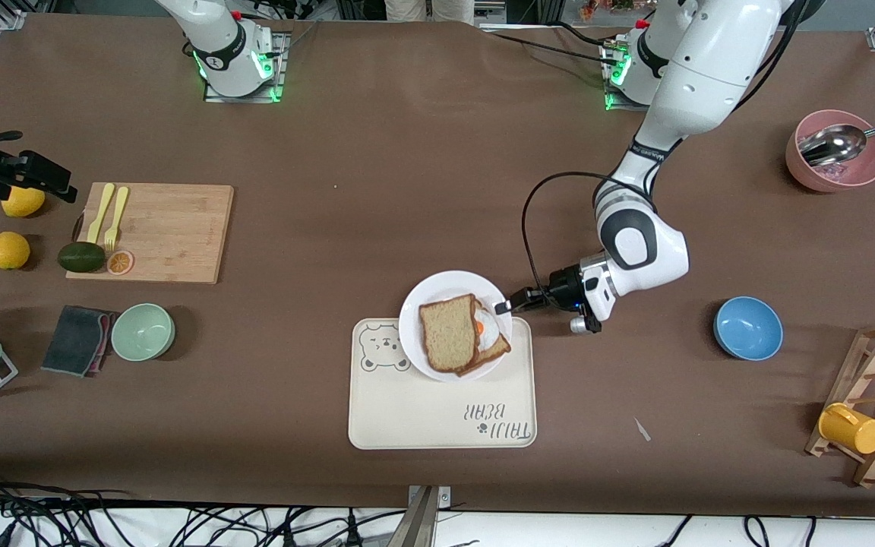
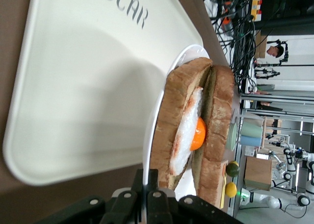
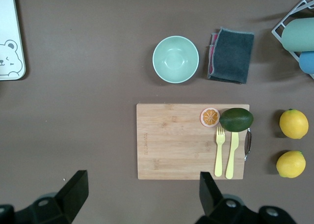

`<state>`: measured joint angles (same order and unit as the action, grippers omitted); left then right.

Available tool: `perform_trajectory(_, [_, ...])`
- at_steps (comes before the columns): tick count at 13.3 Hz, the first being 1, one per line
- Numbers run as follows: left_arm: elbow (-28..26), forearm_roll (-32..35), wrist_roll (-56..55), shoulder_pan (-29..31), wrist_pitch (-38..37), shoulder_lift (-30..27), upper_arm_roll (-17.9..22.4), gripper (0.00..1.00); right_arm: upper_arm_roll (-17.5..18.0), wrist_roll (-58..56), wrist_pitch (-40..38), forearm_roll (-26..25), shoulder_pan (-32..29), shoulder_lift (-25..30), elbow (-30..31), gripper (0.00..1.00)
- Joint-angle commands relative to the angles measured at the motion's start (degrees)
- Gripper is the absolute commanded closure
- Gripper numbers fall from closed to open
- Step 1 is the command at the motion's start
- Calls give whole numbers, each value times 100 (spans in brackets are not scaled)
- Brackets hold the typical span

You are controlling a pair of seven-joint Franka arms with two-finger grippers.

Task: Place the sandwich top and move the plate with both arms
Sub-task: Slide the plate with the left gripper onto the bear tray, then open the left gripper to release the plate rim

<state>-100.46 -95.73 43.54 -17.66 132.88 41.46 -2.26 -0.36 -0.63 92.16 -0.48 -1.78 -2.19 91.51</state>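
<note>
- Above the cream tray [image 1: 437, 414], one plate [image 1: 426, 296] is held partly over the edge, carrying two bread slices; the sandwich top [image 1: 449, 332] lies over the egg slice [image 1: 492, 343].
- My left gripper [image 1: 504, 308] is pinching the plate's rim.
- My right gripper [image 3: 142, 197] waits spread wide over the one cutting board [image 3: 171, 140].
- Two lemons [image 3: 293, 124] lie near the board.

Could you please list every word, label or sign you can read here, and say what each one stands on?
"TAIJI BEAR", the first word unsure: printed on the cream tray, beside a paw mark.
A bear face is drawn at the tray's corner.
Small lettering on the left arm's link and on the cutting board: too small to read.
</note>
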Motion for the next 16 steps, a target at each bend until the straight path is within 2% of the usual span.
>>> perform_trajectory(1, [623,160,-206,70,-25,397,6,100,1,-16,-49,13,-15,122,68,0])
perform_trajectory(7, [1651,652,-1049,122,-25,1083,199,100,1,1,-49,13,-15,122,68,0])
perform_trajectory(12, [1985,652,-1067,114,-16,1373,200,100,1,1,-49,13,-15,122,68,0])
perform_trajectory(16, [2003,652,-1067,114,-7,1417,208,100,1,19,-49,13,-15,122,68,0])
